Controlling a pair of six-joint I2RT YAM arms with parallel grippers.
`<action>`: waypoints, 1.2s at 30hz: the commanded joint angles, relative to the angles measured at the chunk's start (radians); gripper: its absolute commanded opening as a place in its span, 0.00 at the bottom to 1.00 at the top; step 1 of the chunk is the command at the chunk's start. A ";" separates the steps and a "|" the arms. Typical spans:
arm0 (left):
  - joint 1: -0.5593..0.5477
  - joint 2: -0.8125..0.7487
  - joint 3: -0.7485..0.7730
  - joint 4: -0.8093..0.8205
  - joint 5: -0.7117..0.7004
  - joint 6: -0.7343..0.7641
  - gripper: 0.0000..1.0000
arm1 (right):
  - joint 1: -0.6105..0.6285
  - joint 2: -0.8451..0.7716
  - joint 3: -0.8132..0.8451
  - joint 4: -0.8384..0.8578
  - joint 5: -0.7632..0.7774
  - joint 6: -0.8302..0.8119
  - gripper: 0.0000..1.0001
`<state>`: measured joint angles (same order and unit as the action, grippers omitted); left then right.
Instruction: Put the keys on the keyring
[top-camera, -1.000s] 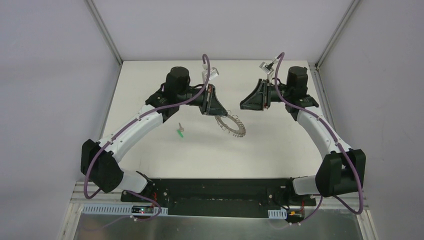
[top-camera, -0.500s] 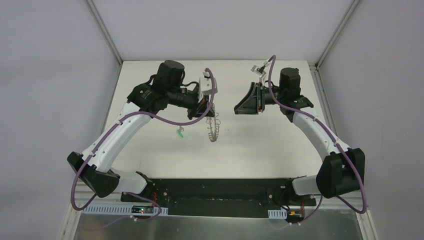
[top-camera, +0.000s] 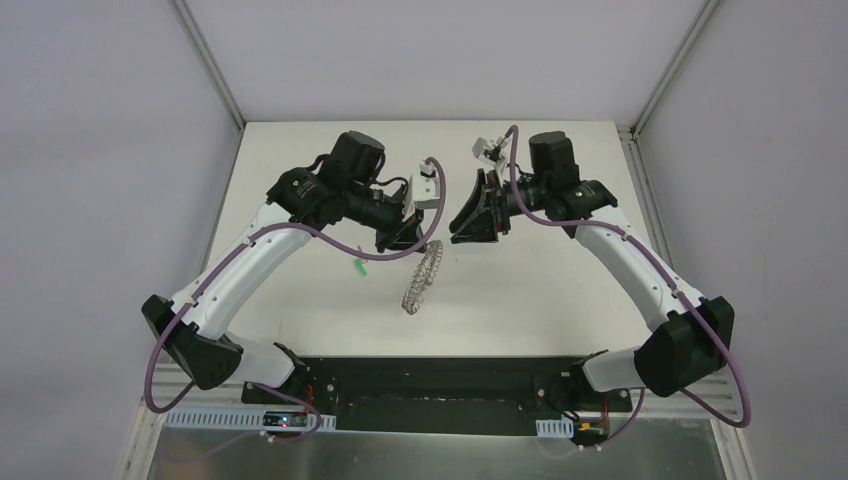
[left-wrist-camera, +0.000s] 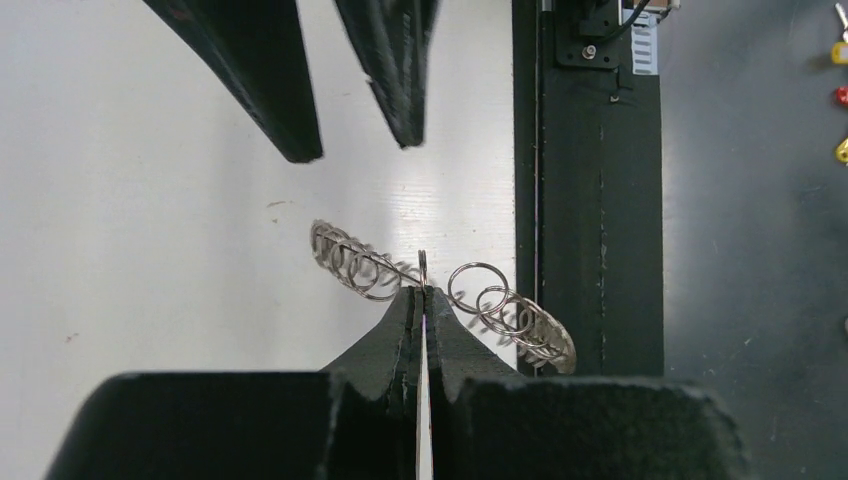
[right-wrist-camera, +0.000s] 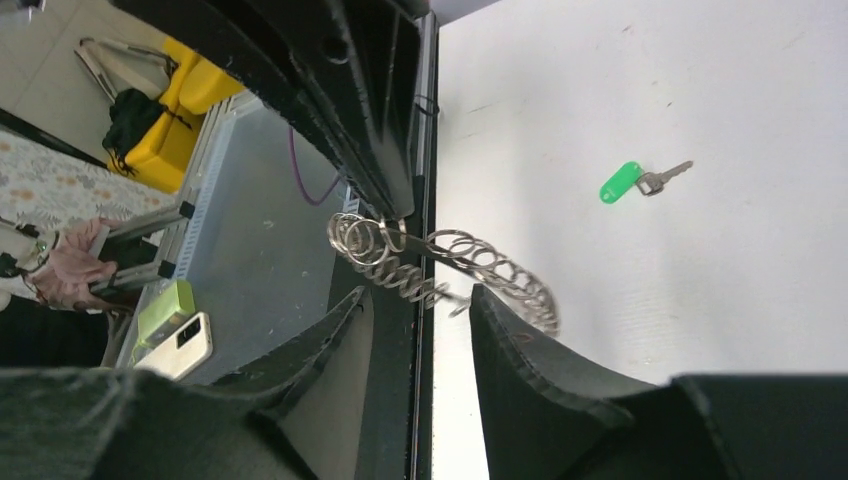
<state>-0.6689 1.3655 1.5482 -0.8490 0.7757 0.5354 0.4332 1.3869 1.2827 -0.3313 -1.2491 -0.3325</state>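
Note:
The keyring (top-camera: 421, 277), a grey metal ring fringed with small wire loops, hangs edge-on above the table from my left gripper (top-camera: 419, 238). In the left wrist view that gripper (left-wrist-camera: 421, 292) is shut on its rim, with loops (left-wrist-camera: 352, 265) spreading to both sides. My right gripper (top-camera: 460, 228) stands open just right of the ring. In the right wrist view its fingertips (right-wrist-camera: 492, 305) sit close under the keyring (right-wrist-camera: 500, 272) without clasping it. The key (top-camera: 361, 266), green-headed, lies on the white table to the left of the ring; it also shows in the right wrist view (right-wrist-camera: 622, 182).
The white table (top-camera: 300, 180) is walled by grey panels on three sides, with metal posts at the back corners. A black base plate (top-camera: 440, 375) runs along the near edge between the arm bases. Purple cables loop over both wrists.
The left arm turned the keyring edge-on and carried it left and nearer. The right gripper moved left toward the ring, its jaws narrowing slightly.

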 joint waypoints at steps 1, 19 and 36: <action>-0.011 0.013 0.034 0.055 0.051 -0.105 0.00 | 0.057 -0.002 0.047 -0.141 0.045 -0.186 0.42; -0.011 0.041 -0.014 0.183 0.127 -0.294 0.00 | 0.121 0.024 0.089 -0.184 0.082 -0.214 0.28; 0.016 0.043 -0.055 0.282 0.144 -0.397 0.00 | 0.108 0.019 0.072 -0.130 0.011 -0.130 0.00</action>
<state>-0.6659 1.4151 1.5051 -0.6724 0.8562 0.2119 0.5480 1.4136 1.3258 -0.5255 -1.1767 -0.5045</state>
